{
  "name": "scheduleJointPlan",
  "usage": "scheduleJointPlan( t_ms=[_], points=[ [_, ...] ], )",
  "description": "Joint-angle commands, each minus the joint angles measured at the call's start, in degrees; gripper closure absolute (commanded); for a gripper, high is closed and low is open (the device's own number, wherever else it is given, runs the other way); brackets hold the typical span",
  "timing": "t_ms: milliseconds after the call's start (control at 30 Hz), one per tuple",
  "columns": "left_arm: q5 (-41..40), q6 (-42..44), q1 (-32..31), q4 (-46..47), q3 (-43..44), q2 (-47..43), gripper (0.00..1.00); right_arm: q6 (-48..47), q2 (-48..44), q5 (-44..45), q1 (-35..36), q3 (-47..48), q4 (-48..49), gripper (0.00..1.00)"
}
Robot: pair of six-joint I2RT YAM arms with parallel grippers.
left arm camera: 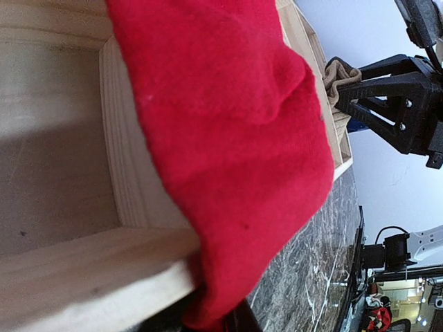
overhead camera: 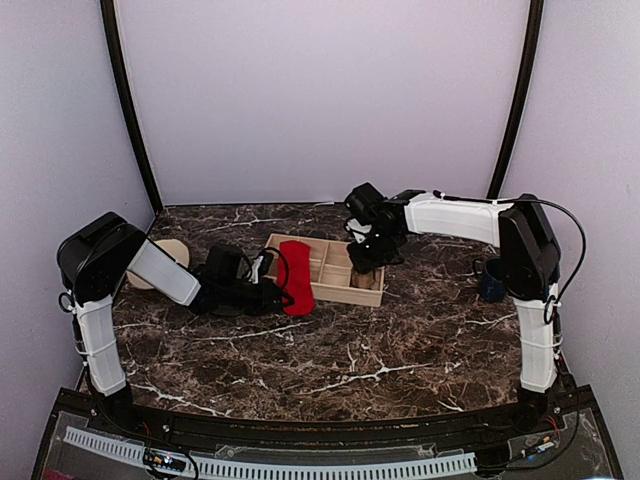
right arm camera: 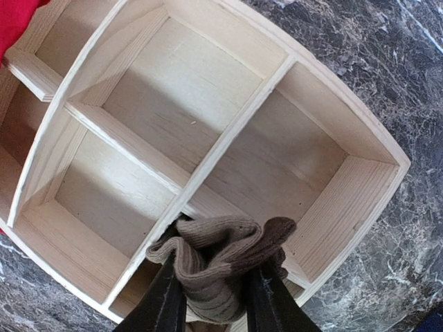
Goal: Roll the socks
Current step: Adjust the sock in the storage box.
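Starting at the left, a round beige disc (overhead camera: 172, 252) lies on the marble tabletop (overhead camera: 350, 350) behind the left arm. The left gripper (overhead camera: 262, 292) is clamped on the lower end of the red sock (overhead camera: 296, 277), which drapes flat over the front wall of the wooden divided tray (overhead camera: 335, 292), part inside the end compartment and part hanging outside toward the tabletop. At the tray's right end, the right gripper (overhead camera: 366, 265) pinches the tan-brown sock (right arm camera: 218, 259) between its fingers as a bunched bundle, directly above a divider wall; contact with the wood cannot be determined. A dark blue object (overhead camera: 491, 281) stands beside the right arm.
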Motion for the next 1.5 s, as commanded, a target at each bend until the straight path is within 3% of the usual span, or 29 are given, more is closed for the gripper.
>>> scheduleJointPlan(
  t_ms=[0, 267, 600, 1000, 1467],
  points=[
    [1.0, -0.59, 0.4, 2.26, -0.54, -0.1, 0.92, 0.4, 0.24, -4.08, -0.27, -0.29, -4.1, 0.72],
    [1.27, -1.25, 0.33, 3.94, -1.16, -0.52, 0.95, 1.45, 1.04, -6.18, -0.63, -1.08, -5.6, 0.72],
    [1.46, -1.17, 0.35, 4.46, -2.01, -1.48, 0.96, 1.82, 7.05, -7.41, -1.15, 5.27, -8.2, 0.69],
    [1.79, -1.33, 0.5, 4.6, -1.77, -2.11, 0.98, 2.09, 11.16, -8.57, -2.02, 10.09, -9.37, 0.55],
    [1.55, -1.61, 0.49, 4.21, -1.96, -5.12, 1.0, 4.16, 1.65, -5.97, -2.03, 8.57, -8.78, 0.49]
  ],
)
